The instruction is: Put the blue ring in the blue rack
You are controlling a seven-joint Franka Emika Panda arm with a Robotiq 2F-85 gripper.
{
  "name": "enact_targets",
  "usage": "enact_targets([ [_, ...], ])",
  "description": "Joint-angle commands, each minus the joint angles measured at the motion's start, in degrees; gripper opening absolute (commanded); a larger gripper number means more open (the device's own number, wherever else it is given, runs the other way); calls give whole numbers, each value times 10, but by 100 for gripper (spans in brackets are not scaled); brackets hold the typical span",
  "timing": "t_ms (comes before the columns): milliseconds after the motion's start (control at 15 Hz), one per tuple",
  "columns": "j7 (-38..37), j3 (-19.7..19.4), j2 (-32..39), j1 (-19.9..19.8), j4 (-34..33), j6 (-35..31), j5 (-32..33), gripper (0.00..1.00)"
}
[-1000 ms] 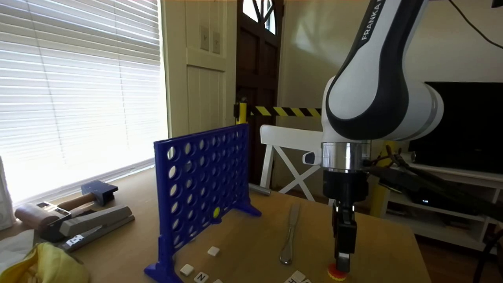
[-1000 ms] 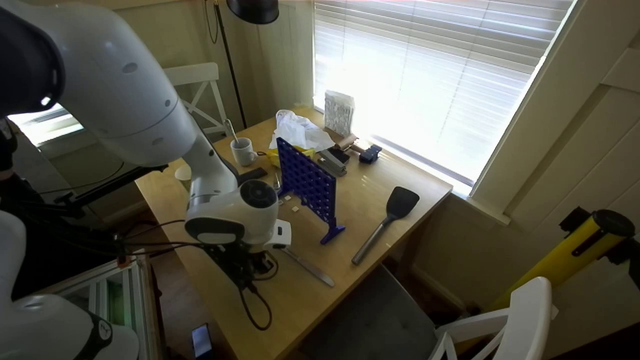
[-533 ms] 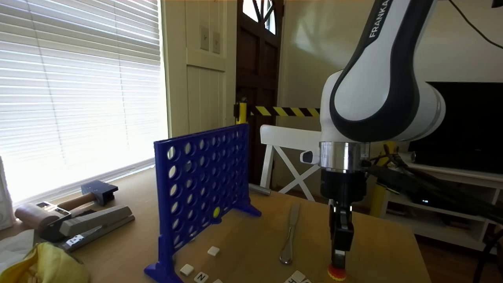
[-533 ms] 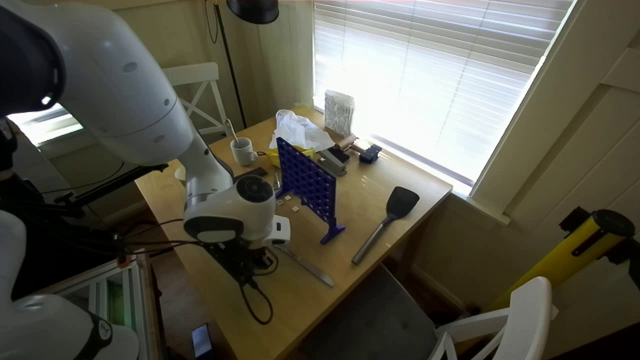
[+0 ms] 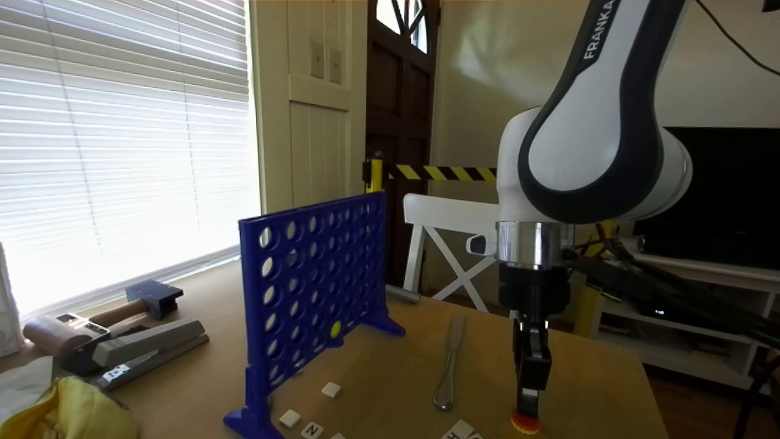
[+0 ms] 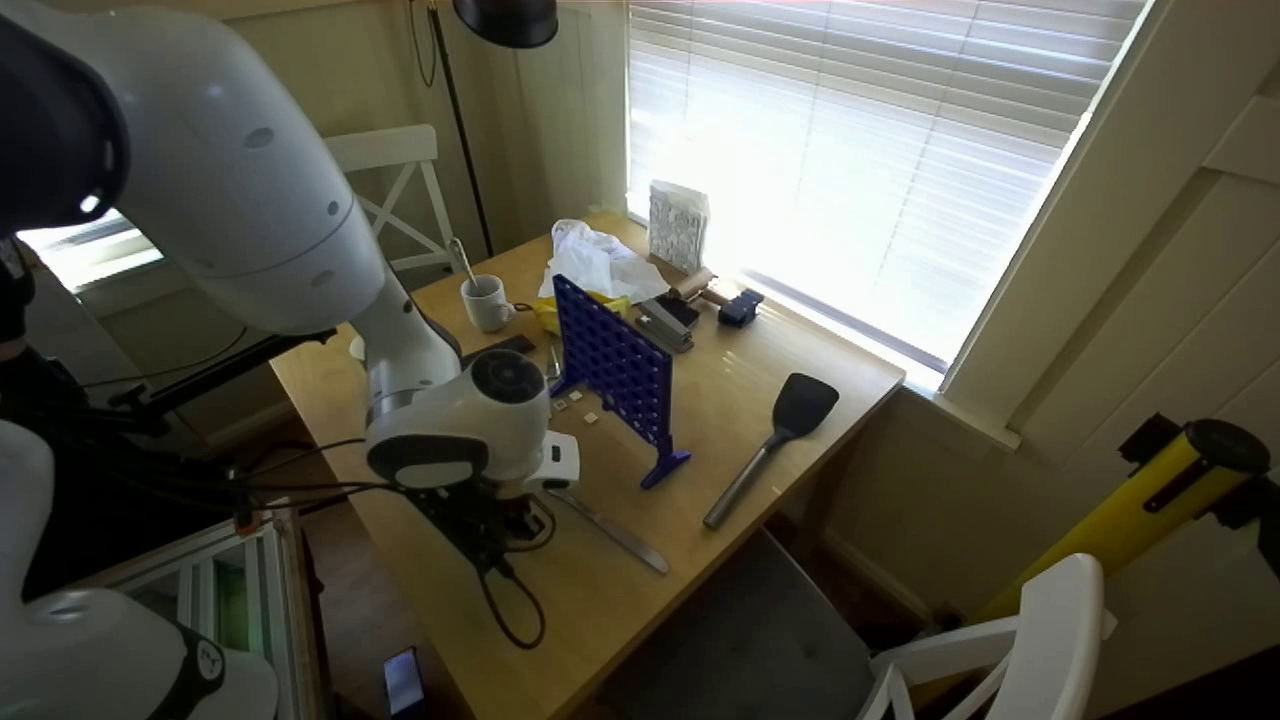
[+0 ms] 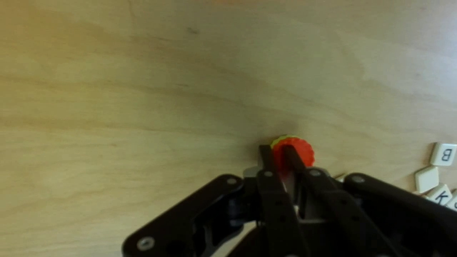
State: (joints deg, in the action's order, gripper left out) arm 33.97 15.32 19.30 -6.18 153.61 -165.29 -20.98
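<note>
The red token [image 7: 305, 151] lies on a yellow disc [image 7: 280, 139] on the table [image 7: 107, 89], yellow showing at eleven o'clock in the wrist view. Right over it is the gripper [image 7: 278, 149], narrow — just a slim gap between its fingertips. In an exterior view a knife [image 5: 451, 361], then the upright blue rack [image 5: 304, 285], are toward ten o'clock.

The arm [image 5: 585, 140] is glossy white with a broad, curving black band [image 5: 640, 103] (white FRANKA lettering [image 5: 599, 29] runs along it). Below comes a polished silver collar [image 5: 529, 245], then the black gripper [image 7: 277, 148], studded with metallic screws [image 7: 145, 243]. A dark cable [image 6: 543, 612] loops beneath; the fingers [image 7: 267, 160] seem black, though blurred.
</note>
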Motion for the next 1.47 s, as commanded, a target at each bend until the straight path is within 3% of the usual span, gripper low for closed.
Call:
enact_targets([
  [0, -22, 21, -22, -21, 22, -14, 19, 0],
  [333, -48, 41, -108, -5, 89, -47, 20, 1],
  [400, -73, 12, -77, 19, 40, -41, 56, 1],
  [600, -117, -11, -108, 48, 41, -65, 116, 1],
  [733, -175, -65, -133, 91, 49, -100, 199, 1],
  [800, -192, -118, -154, 132, 57, -108, 252, 1],
  [1067, -239, -292, -253, 251, 46, -26, 438, 1],
  [1133, -257, -261, -265, 222, 25, 3, 485, 1],
  [1267, -327, -162, -330, 167, 34, 51, 577, 1],
  [1333, -365, -136, -356, 167, 50, 59, 624, 1],
  [1400, -304, -190, -289, 186, 19, 24, 554, 1],
])
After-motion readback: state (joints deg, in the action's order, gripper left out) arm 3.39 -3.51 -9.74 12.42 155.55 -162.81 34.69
